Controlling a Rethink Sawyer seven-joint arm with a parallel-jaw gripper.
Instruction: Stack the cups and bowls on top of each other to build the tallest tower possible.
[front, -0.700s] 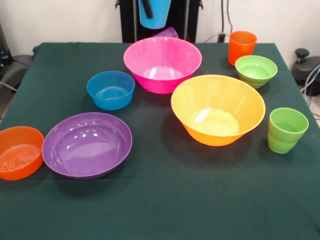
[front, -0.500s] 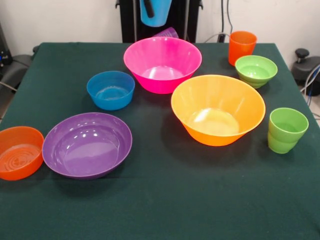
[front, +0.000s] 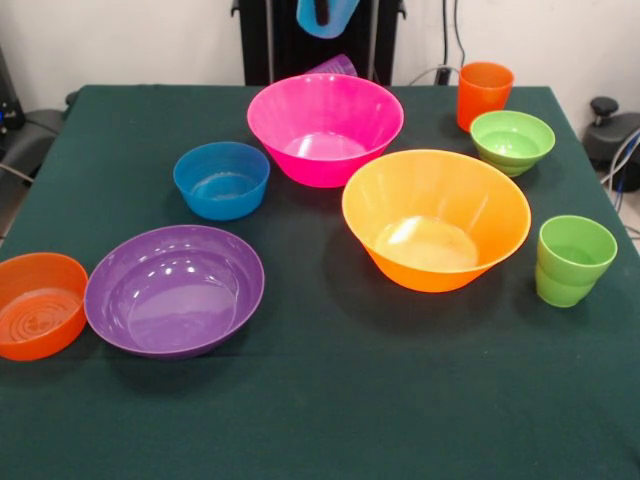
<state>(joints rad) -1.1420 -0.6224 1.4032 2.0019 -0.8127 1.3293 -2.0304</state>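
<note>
Sky blue cup (front: 327, 17): we see it hanging at the top edge, well above the table, a dark finger (front: 322, 10) against its outside — the pincer (front: 322, 8) is mostly out of view but appears clamped on the wall.
Step in hand: we judge a carry; keep it high and level until over a base.
Best base: pink bowl (front: 325, 128), directly below, or the yellow-orange bowl (front: 436, 218) beside it.
Purple cup (front: 335, 66): tipped behind the pink bowl — avoid it.
Open room: bare green cloth (front: 330, 400) at the near side; orange cup (front: 484, 94) and green bowl (front: 512, 140) crowd one far corner.
</note>
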